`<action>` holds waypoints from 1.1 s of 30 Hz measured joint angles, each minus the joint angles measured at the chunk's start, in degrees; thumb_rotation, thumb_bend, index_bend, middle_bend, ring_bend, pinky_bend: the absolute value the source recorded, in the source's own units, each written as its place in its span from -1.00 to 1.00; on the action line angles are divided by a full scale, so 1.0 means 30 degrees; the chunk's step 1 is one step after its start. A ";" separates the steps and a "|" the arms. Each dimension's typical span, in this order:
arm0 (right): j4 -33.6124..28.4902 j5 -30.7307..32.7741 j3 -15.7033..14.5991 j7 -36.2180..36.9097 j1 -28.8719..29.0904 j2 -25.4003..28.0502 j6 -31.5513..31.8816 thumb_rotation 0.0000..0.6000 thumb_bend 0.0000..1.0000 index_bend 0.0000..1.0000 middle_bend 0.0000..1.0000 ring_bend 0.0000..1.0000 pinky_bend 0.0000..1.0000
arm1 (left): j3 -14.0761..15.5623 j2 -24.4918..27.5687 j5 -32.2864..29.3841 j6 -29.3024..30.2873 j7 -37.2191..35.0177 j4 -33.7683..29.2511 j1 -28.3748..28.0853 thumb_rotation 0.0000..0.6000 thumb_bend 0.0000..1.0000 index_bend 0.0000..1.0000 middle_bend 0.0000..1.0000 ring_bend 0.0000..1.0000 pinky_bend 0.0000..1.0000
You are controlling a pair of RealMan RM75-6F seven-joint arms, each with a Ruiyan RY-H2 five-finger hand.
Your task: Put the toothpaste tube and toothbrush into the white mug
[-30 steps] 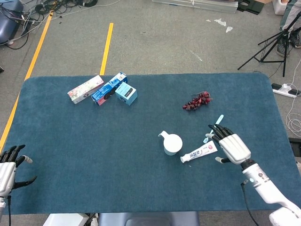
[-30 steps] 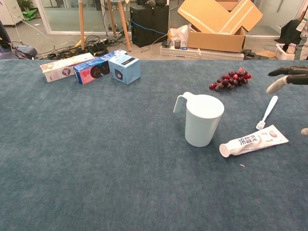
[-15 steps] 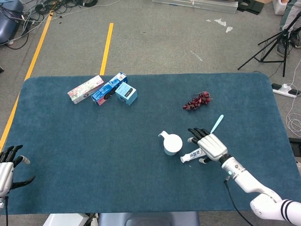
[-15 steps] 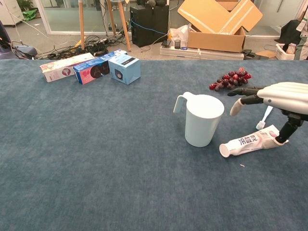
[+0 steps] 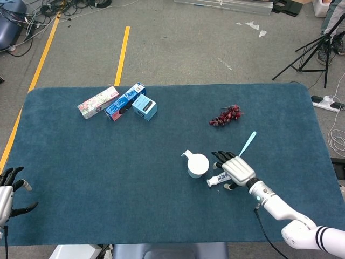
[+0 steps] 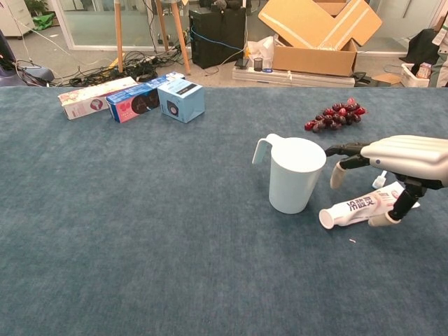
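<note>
Since the earlier frames the right hand [image 5: 235,171] has come in from the 3 o'clock side and lowered over the toothpaste tube [image 6: 352,208], its fingers [image 6: 341,173] now curled down just short of the white mug [image 6: 295,174]. Its palm faces down above the tube with the thumb at the tube's near side; whether it has actually closed on the tube cannot be told, and the tube lies flat on the blue surface [image 5: 108,162], cap end toward the mug. The mug stands upright, handle toward 10 o'clock, with the tube at about its 4 o'clock. The toothbrush [image 5: 247,143] lies on the surface at the mug's 2 o'clock, partly hidden by the hand. The left hand [image 5: 11,189] hovers above the surface's 8 o'clock edge, fingers apart, holding nothing. A bunch of dark grapes [image 5: 225,116] lies at 1 o'clock from the mug, and three boxes [image 5: 118,101] sit together toward 10 o'clock.
</note>
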 measured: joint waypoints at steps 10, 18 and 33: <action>0.0855 0.0864 -0.0089 0.0061 0.0505 -0.0674 -0.0988 1.00 -0.64 -0.22 -0.94 -1.00 -0.70 | -0.0051 0.0088 -0.0164 -0.0047 -0.0081 -0.0044 0.0032 1.00 -1.00 0.02 -0.69 -0.80 -0.68; 0.0928 0.0855 -0.0345 0.0451 0.0734 -0.0707 -0.1180 1.00 -0.60 -0.01 -0.90 -1.00 -0.70 | -0.0054 0.0124 -0.0208 -0.0087 -0.0065 -0.0092 0.0042 1.00 -1.00 0.02 -0.69 -0.80 -0.66; 0.0631 0.1018 -0.0460 0.0568 0.0706 -0.0432 -0.0728 1.00 -0.51 0.25 -0.77 -1.00 -0.70 | -0.0073 0.0161 -0.0313 -0.0167 -0.0025 -0.0159 0.0037 1.00 -1.00 0.02 -0.68 -0.80 -0.60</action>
